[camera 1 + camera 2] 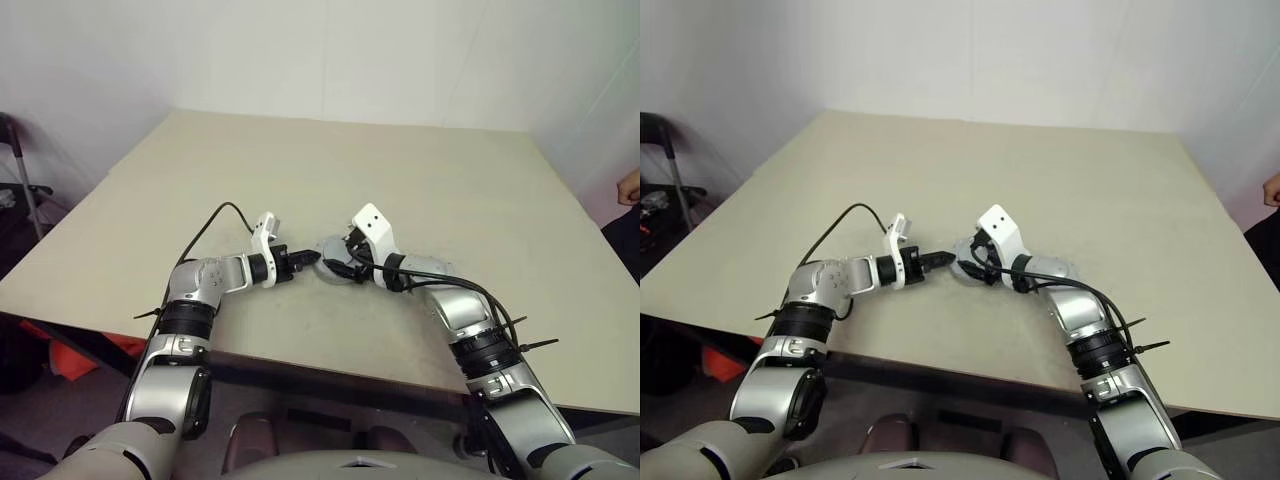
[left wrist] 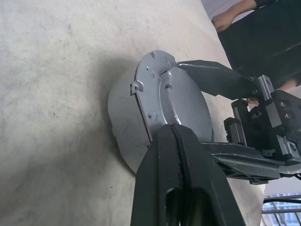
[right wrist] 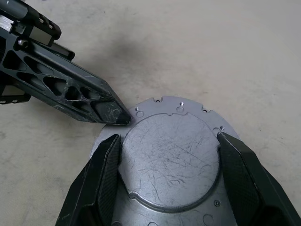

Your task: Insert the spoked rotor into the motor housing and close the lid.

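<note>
A round grey metal lid point(image 3: 169, 160) with a raised, scratched centre lies tilted on a round grey body, the motor housing point(image 2: 120, 120), near the table's front middle. My right gripper point(image 3: 169, 136) is open over the lid, one black finger point(image 3: 101, 179) on each side of its raised centre. My left gripper point(image 2: 174, 129) is shut, and its tip point(image 3: 117, 117) touches the lid's rim from the left. The spoked rotor is hidden, as is the housing's inside.
The beige table point(image 1: 400, 170) stretches far behind and to both sides of the grippers. A person's hand point(image 1: 630, 188) shows at the right edge. A black cable point(image 1: 215, 220) loops off my left forearm. The table's front edge point(image 1: 330, 365) runs close below both arms.
</note>
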Motion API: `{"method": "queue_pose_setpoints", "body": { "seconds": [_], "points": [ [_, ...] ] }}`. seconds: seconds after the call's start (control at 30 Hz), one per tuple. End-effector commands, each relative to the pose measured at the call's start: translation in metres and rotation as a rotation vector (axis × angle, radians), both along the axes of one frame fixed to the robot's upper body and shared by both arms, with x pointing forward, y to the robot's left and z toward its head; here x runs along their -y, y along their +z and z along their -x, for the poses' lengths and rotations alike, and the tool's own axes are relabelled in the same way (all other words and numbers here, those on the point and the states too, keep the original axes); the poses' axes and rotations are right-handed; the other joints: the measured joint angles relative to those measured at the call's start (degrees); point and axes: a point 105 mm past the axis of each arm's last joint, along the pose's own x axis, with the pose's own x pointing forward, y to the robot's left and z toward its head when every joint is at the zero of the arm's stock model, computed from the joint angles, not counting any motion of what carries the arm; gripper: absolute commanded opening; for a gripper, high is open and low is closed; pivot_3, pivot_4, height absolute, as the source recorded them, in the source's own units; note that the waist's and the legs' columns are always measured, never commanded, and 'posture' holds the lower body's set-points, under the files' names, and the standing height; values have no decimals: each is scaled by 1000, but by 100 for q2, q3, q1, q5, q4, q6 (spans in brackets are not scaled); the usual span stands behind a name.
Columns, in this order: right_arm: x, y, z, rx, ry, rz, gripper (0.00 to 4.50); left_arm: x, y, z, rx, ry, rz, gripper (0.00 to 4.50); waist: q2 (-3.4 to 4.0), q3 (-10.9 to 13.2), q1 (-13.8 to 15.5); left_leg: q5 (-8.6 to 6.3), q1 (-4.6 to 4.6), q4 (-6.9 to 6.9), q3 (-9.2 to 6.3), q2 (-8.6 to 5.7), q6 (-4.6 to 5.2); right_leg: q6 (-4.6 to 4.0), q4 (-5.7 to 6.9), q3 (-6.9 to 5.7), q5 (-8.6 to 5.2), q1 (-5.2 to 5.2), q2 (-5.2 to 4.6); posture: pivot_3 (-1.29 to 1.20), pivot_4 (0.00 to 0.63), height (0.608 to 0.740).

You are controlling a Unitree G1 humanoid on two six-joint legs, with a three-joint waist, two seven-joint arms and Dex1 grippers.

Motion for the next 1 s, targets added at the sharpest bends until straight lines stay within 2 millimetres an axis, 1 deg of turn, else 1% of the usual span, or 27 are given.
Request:
{"method": "queue_pose_setpoints", "body": {
  "seconds": [0.03,0.1,0.23,0.33,0.37,0.4,0.43,0.5,0.57,0.63,0.67,0.7,0.77,0.83,0.9,1.0],
  "points": [
    [23,-38,16,-167,-31,81,3873,2,-10,2,-26,-9,-55,0,4,-2,2,0,5,-8,0,0,0,0,-16,-2,0,12,0,0,0,740],
    [22,-32,18,-149,-14,71,4483,2,-10,2,-26,-8,-57,0,-7,-13,1,0,13,-43,13,5,0,1,-66,-5,0,40,-1,0,0,740],
    [17,-7,22,-83,39,25,4483,2,-9,2,-26,-13,-56,0,-8,-14,-3,0,4,-47,41,5,2,16,-70,-2,-9,47,-13,0,0,740],
    [15,21,23,-29,56,-48,4483,5,-9,4,-28,-26,-48,0,-4,-11,-1,-3,0,-50,42,5,9,21,-75,-3,-12,36,-13,0,0,740],
    [14,33,23,-10,55,-82,4483,7,-8,5,-29,-35,-43,0,-1,-8,0,-3,-1,-50,42,5,9,12,-75,-3,-7,31,-12,0,0,740],
    [14,40,23,-1,53,-103,4483,8,-8,6,-29,-42,-39,0,6,-2,1,-3,-6,-51,42,6,9,-5,-75,-3,3,28,-12,0,0,740],
    [14,46,23,3,44,-125,4483,9,-8,7,-30,-50,-34,0,9,1,0,-3,-9,-51,42,5,9,-5,-75,-3,3,24,-13,0,0,740],
    [20,62,16,-13,-29,-232,4483,13,-7,11,-32,-72,-23,0,13,3,1,-3,-20,-50,43,4,9,-6,-75,-2,4,12,-15,0,0,740],
    [27,70,9,-44,-102,-307,4483,16,-6,12,-33,-83,-21,0,16,5,0,0,-31,-50,43,5,6,-8,-74,-3,5,-2,-14,0,0,740],
    [45,70,0,-120,-222,-373,4483,17,-7,13,-32,-88,-21,0,17,5,14,10,-47,-50,43,4,-10,-11,-74,-3,7,-19,-16,0,0,740],
    [51,70,-2,-145,-255,-392,4483,18,-7,13,-32,-90,-21,0,17,5,26,13,-55,-49,44,3,-13,-12,-74,-4,8,-28,-17,0,0,740],
    [58,68,-1,-187,-286,-410,4483,18,-7,13,-31,-90,-21,0,17,5,39,13,-64,-48,44,0,-13,-11,-74,-5,8,-34,-20,0,0,740],
    [65,65,1,-250,-320,-429,4483,18,-7,13,-31,-91,-22,0,17,4,54,14,-73,-48,44,-2,-13,-9,-75,-6,7,-38,-21,0,0,740],
    [73,58,4,-333,-362,-452,4483,17,-7,13,-31,-91,-22,0,21,5,53,14,-77,-49,44,-1,-13,-8,-74,-7,6,-44,-20,0,0,740],
    [84,44,15,-454,-407,-471,4483,16,-7,11,-28,-88,-26,0,27,7,56,15,-78,-49,44,0,-15,-8,-72,-9,6,-45,-19,0,0,740],
    [91,35,29,-574,-431,-504,4483,14,-6,9,-26,-82,-28,0,29,7,66,15,-77,-49,43,-1,-15,-6,-73,-8,6,-44,-21,0,0,740]
  ]
}}
